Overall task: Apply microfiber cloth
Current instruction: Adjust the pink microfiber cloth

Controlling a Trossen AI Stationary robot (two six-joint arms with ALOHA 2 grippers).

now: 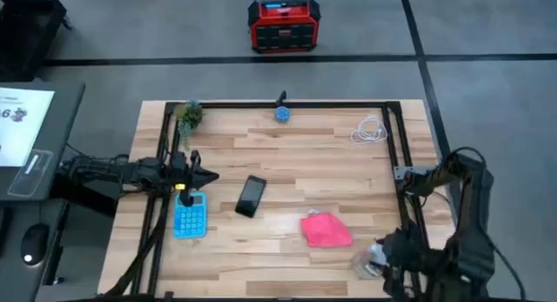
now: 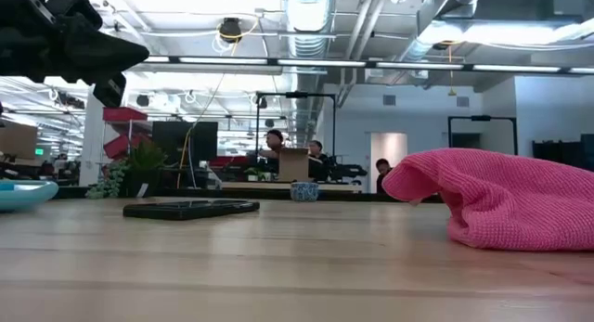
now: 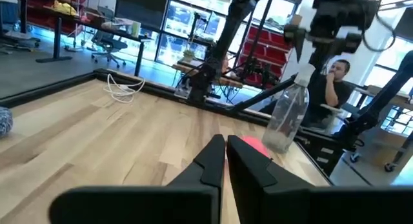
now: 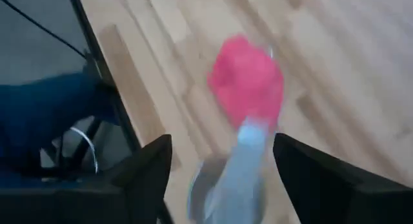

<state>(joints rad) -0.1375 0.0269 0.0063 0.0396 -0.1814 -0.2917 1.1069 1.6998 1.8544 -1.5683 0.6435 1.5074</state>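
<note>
The microfiber cloth [image 1: 326,230] is a pink-red bunched heap lying on the wooden table, right of centre near the front edge; it also shows in the low view [image 2: 501,201] and the right wrist view [image 4: 245,75]. My right gripper [image 4: 222,143] hovers just right of it, toward the near right corner, open above a clear plastic bottle [image 3: 287,117]. My left gripper [image 3: 226,161] is shut on nothing and hangs in the air at the table's left side [image 1: 207,176], over the far end of a light blue calculator [image 1: 189,217]. My right gripper is open over the clear bottle's upper end [image 3: 302,75], coming from above with the fingers pointing down. The bottle stands below the gripper, on the table beside the cloth. The gripper's fingers are clear of the bottle.
A black phone [image 1: 251,196] lies flat between calculator and cloth. At the far edge are a small plant [image 1: 187,115], a blue ball [image 1: 283,113] and a coiled white cable [image 1: 370,130]. A black frame rail [image 1: 396,154] borders the table. People sit in the room beyond.
</note>
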